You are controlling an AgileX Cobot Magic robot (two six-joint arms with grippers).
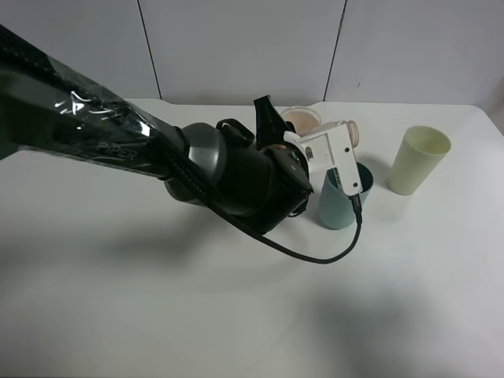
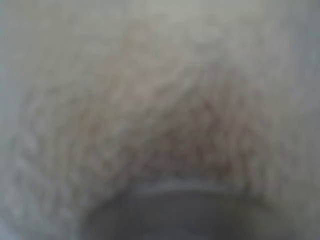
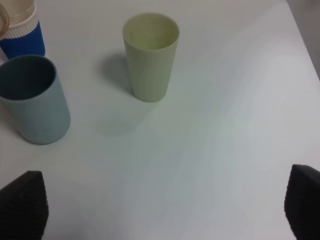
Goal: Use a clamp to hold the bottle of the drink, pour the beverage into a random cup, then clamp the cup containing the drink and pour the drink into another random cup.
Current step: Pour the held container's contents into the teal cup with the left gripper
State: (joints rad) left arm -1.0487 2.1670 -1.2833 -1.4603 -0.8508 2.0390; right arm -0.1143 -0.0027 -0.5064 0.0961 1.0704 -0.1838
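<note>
my left hand: pressed together, hidden under my wrist | my right hand point(image 3: 165, 210): spread, empty, above white desk point(image 3: 225, 125) | teal plastic tumbler point(image 1: 337, 209): upright, right of centre, just beside short blue-banded cup point(image 1: 302, 118)

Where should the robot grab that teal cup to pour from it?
Probably around the mid-wall of the teal tumbler, level, from the side facing the pale yellow-green cup. It stands upright, smooth and straight-sided; the blue-banded cup crowds its back and the left arm hangs over its rim.
</note>
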